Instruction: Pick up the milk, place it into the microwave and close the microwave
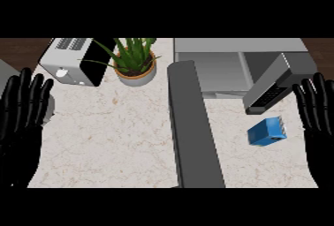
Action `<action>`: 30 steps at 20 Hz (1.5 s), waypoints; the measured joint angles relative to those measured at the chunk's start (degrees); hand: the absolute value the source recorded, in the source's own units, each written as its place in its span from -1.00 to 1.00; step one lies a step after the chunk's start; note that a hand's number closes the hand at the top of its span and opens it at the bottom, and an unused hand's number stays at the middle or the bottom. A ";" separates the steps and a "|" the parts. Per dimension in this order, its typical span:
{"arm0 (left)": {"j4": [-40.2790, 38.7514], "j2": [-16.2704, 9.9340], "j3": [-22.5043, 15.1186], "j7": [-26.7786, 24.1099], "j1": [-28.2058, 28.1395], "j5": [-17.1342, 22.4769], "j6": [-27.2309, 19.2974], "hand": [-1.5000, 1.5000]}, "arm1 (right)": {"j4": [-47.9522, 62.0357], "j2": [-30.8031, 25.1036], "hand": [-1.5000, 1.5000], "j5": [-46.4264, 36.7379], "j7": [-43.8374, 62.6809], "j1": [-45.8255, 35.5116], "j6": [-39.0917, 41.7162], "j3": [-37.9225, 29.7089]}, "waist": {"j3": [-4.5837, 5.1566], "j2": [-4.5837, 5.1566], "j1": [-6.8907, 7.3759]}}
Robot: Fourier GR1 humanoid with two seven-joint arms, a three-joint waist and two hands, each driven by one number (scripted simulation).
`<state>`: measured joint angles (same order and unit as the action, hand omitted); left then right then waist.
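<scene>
Both hands, left hand (23, 119) and right hand (318, 115), open, fingers straight, empty. Milk (267, 131) on surface just left of right fingers, ungrasped. Microwave (222, 70) door open; all steps remain.

A small blue milk carton (266, 131) stands upright on the pale marble counter at the right, nearer than the microwave (222, 66). The grey microwave stands at the far side, its long dark door (192, 128) swung wide open.
</scene>
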<state>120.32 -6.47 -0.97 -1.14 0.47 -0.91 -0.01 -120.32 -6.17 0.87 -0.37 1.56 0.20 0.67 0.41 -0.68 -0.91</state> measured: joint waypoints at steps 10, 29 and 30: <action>1.46 4.29 -1.47 3.87 -4.37 0.46 -3.15 -1.00 | -2.93 -2.42 -1.00 15.62 6.96 -1.30 9.26 -0.31 | -0.37 0.51 1.17; 6.04 5.25 -1.25 -4.29 -21.99 7.39 2.12 -1.00 | -4.00 -0.66 -1.00 14.55 8.03 3.28 10.09 -3.29 | -0.40 0.62 1.16; 6.90 4.90 -0.57 -4.03 -22.71 8.20 2.57 -1.00 | -2.95 -0.65 -1.00 14.44 7.42 3.39 10.27 -3.91 | -0.40 0.62 1.17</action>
<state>127.22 -1.56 -1.54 -5.16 -22.24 7.30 2.56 -123.27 -6.82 15.31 7.06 4.95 10.47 -3.23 0.01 -0.07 0.26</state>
